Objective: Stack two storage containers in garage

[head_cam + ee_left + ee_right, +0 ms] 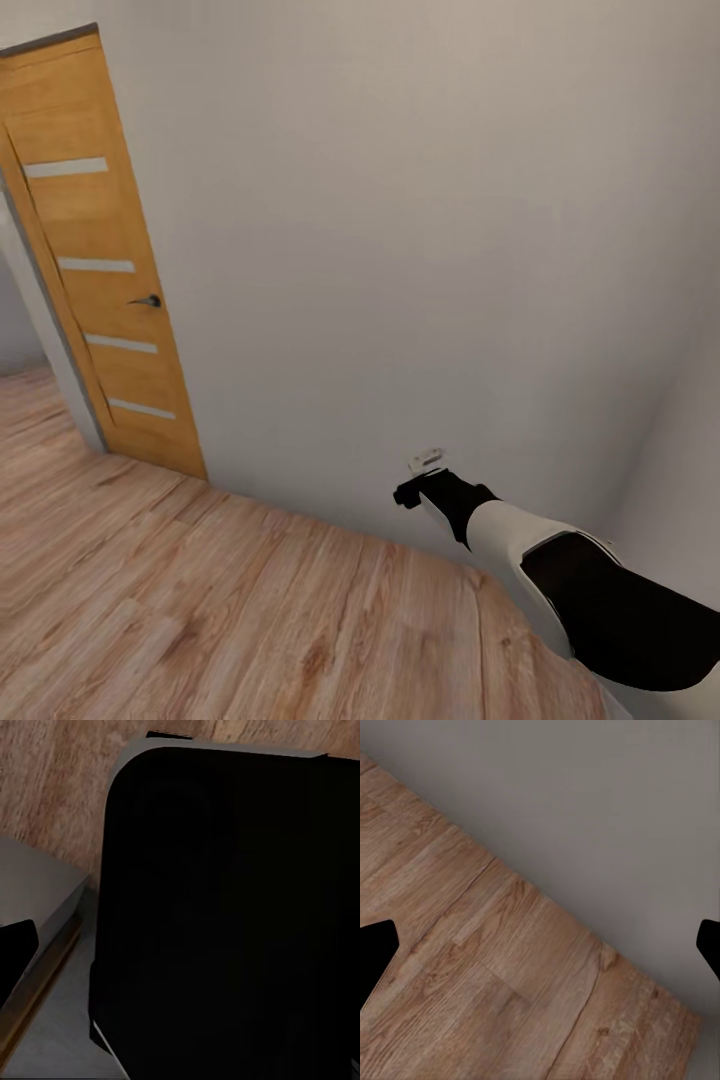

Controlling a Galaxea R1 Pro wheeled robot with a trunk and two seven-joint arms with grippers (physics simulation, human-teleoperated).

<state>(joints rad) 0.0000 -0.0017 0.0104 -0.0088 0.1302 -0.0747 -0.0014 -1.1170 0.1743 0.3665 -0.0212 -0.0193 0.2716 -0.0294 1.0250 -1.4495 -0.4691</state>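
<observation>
A broad pale wall [420, 230] is faced head-on, taking up most of the head view, with a second wall [680, 470] meeting it at a corner on the far right. Below it, light wood plank flooring [200, 610] is spread across the near ground, so the wood-floored part of the house is what is seen here, not concrete. At the far left an orange-brown door [100, 260] is set in the wall, four pale horizontal strips down its panel and a small dark lever handle [150, 300] at its right edge; its upper left is cut off by the picture's edge, and a sliver of further wood floor is glimpsed past the frame.

From the lower right the right arm [560, 570] is stretched forward, white and black, toward the foot of the wall. The right gripper [425, 480] is seen at its tip, close to the skirting line, but it is small and end-on there. In the right wrist view two dark fingertips [375, 956] are caught at opposite edges, set wide apart, with bare planks [487, 982] and wall [607, 817] between them and nothing held.

In the left wrist view a large black rounded body [225, 915] blocks nearly everything; grey surfaces [45, 900] and a strip of wood floor [60, 780] are made out beside it. Whether the left fingers are spread or closed cannot be told.

The two storage containers cannot be placed from these views, nor their position relative to either set of fingers.
</observation>
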